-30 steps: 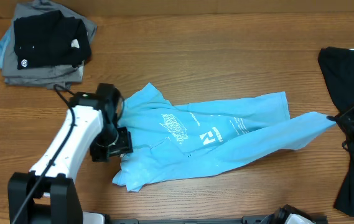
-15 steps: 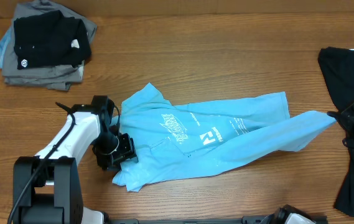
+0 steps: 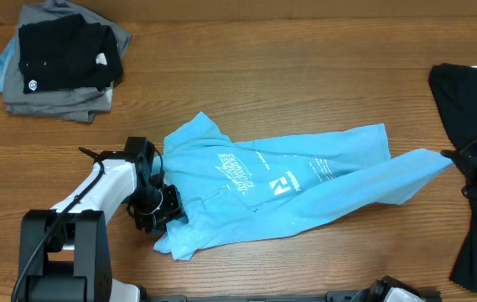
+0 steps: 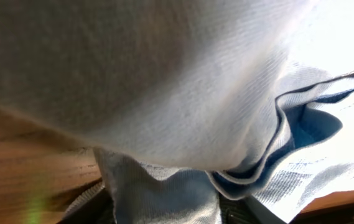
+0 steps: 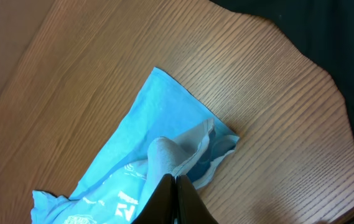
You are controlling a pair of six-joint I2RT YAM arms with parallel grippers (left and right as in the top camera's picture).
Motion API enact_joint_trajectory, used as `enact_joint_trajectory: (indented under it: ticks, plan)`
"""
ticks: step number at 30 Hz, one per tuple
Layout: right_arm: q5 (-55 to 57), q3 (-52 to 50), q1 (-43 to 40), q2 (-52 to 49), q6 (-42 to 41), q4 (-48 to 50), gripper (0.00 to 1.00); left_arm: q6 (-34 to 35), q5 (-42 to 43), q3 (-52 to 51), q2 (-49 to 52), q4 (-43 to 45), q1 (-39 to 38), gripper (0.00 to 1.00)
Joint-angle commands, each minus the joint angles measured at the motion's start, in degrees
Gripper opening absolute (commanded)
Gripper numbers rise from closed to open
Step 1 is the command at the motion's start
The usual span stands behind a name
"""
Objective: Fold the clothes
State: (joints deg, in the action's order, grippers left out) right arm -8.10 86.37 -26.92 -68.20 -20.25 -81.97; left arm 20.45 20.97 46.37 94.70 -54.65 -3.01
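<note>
The clothes, a light blue T-shirt (image 3: 280,184) with white lettering, lie rumpled and stretched sideways across the middle of the table. My left gripper (image 3: 164,214) sits low at the shirt's lower left edge. In the left wrist view, shirt fabric (image 4: 164,81) fills the frame and a fold hangs between the dark fingers (image 4: 245,213), which stand apart, so the left gripper (image 4: 164,208) is open. My right gripper (image 3: 449,157) is shut on the shirt's far right tip. In the right wrist view its jaws (image 5: 175,180) meet on a raised pinch of blue cloth (image 5: 139,143).
A stack of folded grey garments (image 3: 54,101) with a small black shirt (image 3: 66,52) on top sits at the back left corner. A black cloth (image 3: 473,101) covers the table's right edge, also in the right wrist view (image 5: 326,37).
My left gripper has slid down and toward me along the shirt's left edge, and its fingers have drawn closer around the fabric. The right gripper and the shirt's right tip have not moved.
</note>
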Motion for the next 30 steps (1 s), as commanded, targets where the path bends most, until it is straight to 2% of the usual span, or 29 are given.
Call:
enact_joint_trajectory:
  ticks: [1,6,9,15,24,30]
  plan:
    - [0.31,1.22,-0.15,0.20,0.61,0.37,0.04,-0.74,-1.86,1.01,0.52,-0.57,0.04,0.45]
    - [0.31,1.22,-0.15,0.20,0.59,0.37,0.04,-0.72,-5.81,2.86,0.52,-3.17,0.04,0.35]
    - [0.31,1.22,-0.15,0.20,0.59,0.37,0.04,-0.70,-8.79,4.83,0.52,-5.62,0.04,0.33]
    - [0.28,1.20,-0.15,0.20,0.57,0.37,0.04,-0.72,-9.60,8.59,0.42,-8.90,-0.02,0.04]
    - [0.24,1.09,-0.15,0.20,0.55,1.22,0.04,-1.70,-9.53,11.89,-1.27,-10.97,-0.17,0.04]
    - [-4.13,1.16,-0.15,0.26,0.55,1.81,0.04,-2.49,-9.55,20.63,-12.37,-15.39,-3.54,0.04]
